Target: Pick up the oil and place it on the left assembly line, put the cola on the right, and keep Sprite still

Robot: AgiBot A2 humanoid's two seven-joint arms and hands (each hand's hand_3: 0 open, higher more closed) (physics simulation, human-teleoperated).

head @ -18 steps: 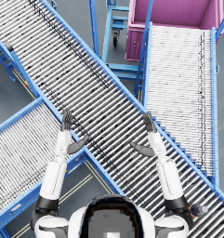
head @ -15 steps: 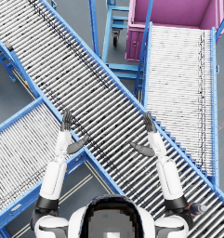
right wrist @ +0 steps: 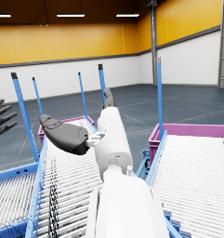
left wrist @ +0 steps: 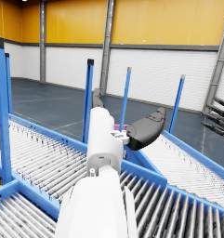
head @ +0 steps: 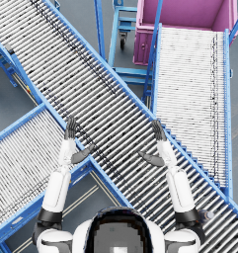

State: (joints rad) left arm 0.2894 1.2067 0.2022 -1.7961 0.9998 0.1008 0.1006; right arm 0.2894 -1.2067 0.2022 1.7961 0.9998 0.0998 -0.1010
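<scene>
A bottle shows at the lower right of the head view, partly hidden by my right arm. My left hand point(head: 72, 142) hovers open over the near edge of the central roller conveyor point(head: 105, 104), fingers straight and thumb turned inward. My right hand point(head: 156, 146) is open too, held a little further right over the same conveyor. In the left wrist view my left hand point(left wrist: 143, 129) holds nothing, and the fingertips point(left wrist: 215, 121) of the other hand show at the frame's edge. My right hand point(right wrist: 69, 134) in the right wrist view is likewise empty.
The left roller line point(head: 21, 158) lies lower left and the right roller line point(head: 189, 94) runs up to a pink bin point(head: 189, 12). Blue frame rails point(head: 21, 79) and upright posts point(left wrist: 88, 100) border the conveyors. Grey floor lies between them.
</scene>
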